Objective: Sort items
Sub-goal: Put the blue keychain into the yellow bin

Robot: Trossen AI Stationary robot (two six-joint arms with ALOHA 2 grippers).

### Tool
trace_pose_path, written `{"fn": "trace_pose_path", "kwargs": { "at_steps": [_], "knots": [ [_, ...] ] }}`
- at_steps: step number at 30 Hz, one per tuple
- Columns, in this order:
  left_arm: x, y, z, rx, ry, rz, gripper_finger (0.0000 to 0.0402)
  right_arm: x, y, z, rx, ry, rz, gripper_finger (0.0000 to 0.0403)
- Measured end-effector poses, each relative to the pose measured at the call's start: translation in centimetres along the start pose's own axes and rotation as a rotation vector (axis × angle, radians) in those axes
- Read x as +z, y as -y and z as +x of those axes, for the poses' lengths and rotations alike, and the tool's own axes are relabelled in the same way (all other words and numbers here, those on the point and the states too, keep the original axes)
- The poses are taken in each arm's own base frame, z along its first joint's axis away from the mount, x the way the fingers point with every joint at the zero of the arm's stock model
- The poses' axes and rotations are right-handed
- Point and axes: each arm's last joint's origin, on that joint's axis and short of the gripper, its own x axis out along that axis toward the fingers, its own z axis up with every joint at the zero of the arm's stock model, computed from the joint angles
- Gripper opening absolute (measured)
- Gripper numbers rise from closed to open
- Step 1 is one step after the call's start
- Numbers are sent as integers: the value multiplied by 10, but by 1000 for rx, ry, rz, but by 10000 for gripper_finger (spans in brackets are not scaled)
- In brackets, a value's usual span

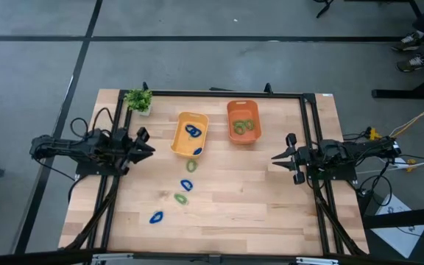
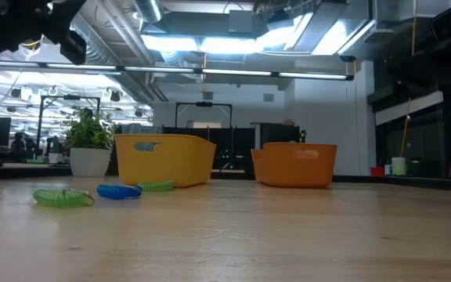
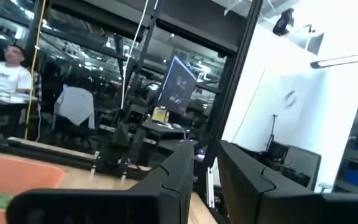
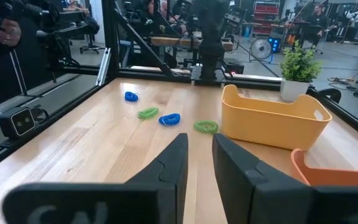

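Several small oval rings lie flat on the wooden table (image 1: pixel 256 206): green (image 1: pixel 191 165), blue (image 1: pixel 185 185), green (image 1: pixel 181 198) and blue (image 1: pixel 156 217). A yellow bin (image 1: pixel 179 140) holds blue rings (image 1: pixel 192 131); an orange bin (image 1: pixel 230 118) holds green ones (image 1: pixel 244 126). My left gripper (image 1: pixel 147 142) hovers at the table's left, tipped upward, its fingers (image 3: pixel 179 168) a narrow gap apart with nothing between. My right gripper (image 1: pixel 277 157) hovers level at the right, also narrowly open (image 4: pixel 199 138) and empty, pointing toward the loose rings (image 4: pixel 169 119).
A small potted plant (image 1: pixel 138 99) stands at the far left corner, beside the yellow bin (image 4: pixel 272 118). A black frame (image 1: pixel 227 94) borders the table. Bare wood lies between the loose rings and the right gripper and along the near edge. People show in the room beyond (image 3: pixel 5 74).
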Motion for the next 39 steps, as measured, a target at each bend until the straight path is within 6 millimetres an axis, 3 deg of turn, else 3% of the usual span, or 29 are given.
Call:
{"fn": "trace_pose_path", "kwargs": {
  "at_steps": [8,19,28,34,39],
  "knots": [
    [5,6,20,95,-247,6,73,0,0,0,0,0,1,75],
    [4,22,89,136,-744,29,120,0,0,0,0,0,0,75],
    [-33,37,133,8,-992,215,181,0,0,0,0,0,3,75],
    [-65,41,142,-64,-1118,322,180,0,0,0,0,1,3,75],
    [-88,35,143,-2,-1201,369,168,0,0,0,0,1,2,75]
  ]
}}
